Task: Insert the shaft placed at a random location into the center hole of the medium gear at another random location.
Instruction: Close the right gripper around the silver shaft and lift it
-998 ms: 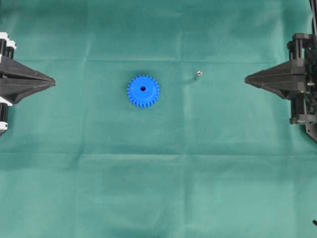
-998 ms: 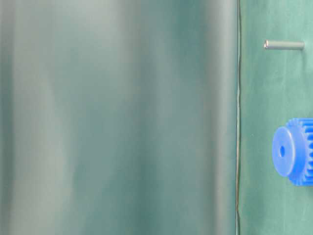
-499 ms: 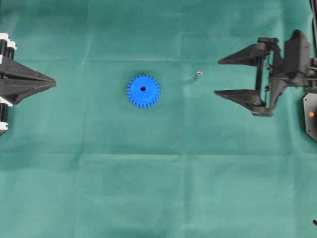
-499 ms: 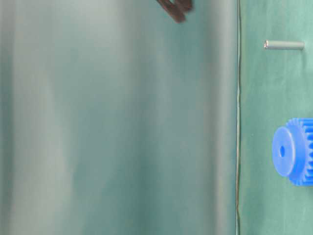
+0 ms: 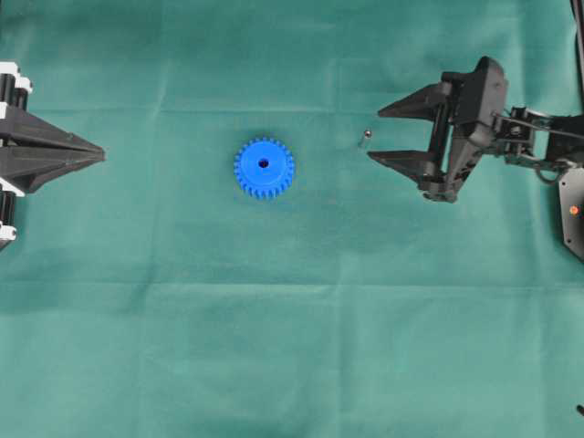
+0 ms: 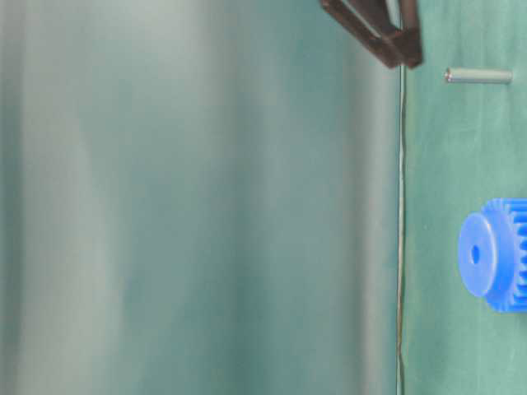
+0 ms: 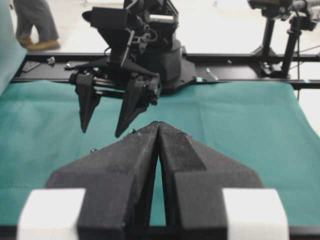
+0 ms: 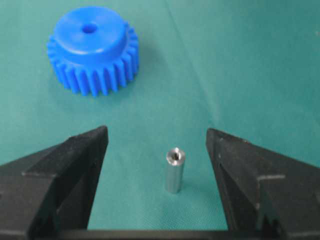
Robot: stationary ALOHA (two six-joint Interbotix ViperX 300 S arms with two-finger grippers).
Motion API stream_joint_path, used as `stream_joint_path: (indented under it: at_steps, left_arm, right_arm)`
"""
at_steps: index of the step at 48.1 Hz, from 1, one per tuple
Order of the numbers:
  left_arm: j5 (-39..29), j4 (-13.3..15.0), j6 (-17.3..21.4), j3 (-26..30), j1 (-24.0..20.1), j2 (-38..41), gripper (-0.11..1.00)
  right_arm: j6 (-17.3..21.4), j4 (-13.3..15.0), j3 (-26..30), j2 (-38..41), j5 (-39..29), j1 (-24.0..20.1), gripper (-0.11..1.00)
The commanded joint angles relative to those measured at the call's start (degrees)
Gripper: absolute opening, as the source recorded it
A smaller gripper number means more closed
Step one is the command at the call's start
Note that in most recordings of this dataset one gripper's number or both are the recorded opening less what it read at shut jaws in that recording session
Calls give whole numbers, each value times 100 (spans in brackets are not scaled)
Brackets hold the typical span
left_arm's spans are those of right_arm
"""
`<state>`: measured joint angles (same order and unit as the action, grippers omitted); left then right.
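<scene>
The blue medium gear (image 5: 264,168) lies flat on the green cloth, its center hole (image 5: 264,164) facing up and empty. The small silver shaft (image 5: 367,137) stands upright to the gear's right. My right gripper (image 5: 375,135) is open, one finger on each side of the shaft, not touching it. In the right wrist view the shaft (image 8: 174,171) stands between the fingers of the right gripper (image 8: 157,131), with the gear (image 8: 93,50) beyond. My left gripper (image 5: 99,152) is shut and empty at the left edge. It also shows in the left wrist view (image 7: 158,124).
Green cloth (image 5: 292,347) covers the whole table. The right arm's base (image 5: 573,210) sits at the right edge. In the table-level view the shaft (image 6: 478,76) and the gear (image 6: 494,253) show at the right. A black rail (image 7: 240,75) runs behind the table.
My right gripper has opened and moved left from the right edge until its fingers flank the shaft. The left gripper, gear and shaft have not moved.
</scene>
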<state>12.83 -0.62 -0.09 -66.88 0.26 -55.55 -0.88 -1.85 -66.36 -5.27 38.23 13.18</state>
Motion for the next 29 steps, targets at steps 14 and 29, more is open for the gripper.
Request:
stream_joint_path:
  at_steps: [14, 29]
  left_arm:
    - [-35, -9, -18, 26, 9, 62, 0]
    - [-53, -9, -18, 9, 9, 62, 0]
  right_arm:
    - [-9, -334, 272, 1011, 773, 44, 81]
    - [-18, -343, 334, 1107, 773, 44, 79]
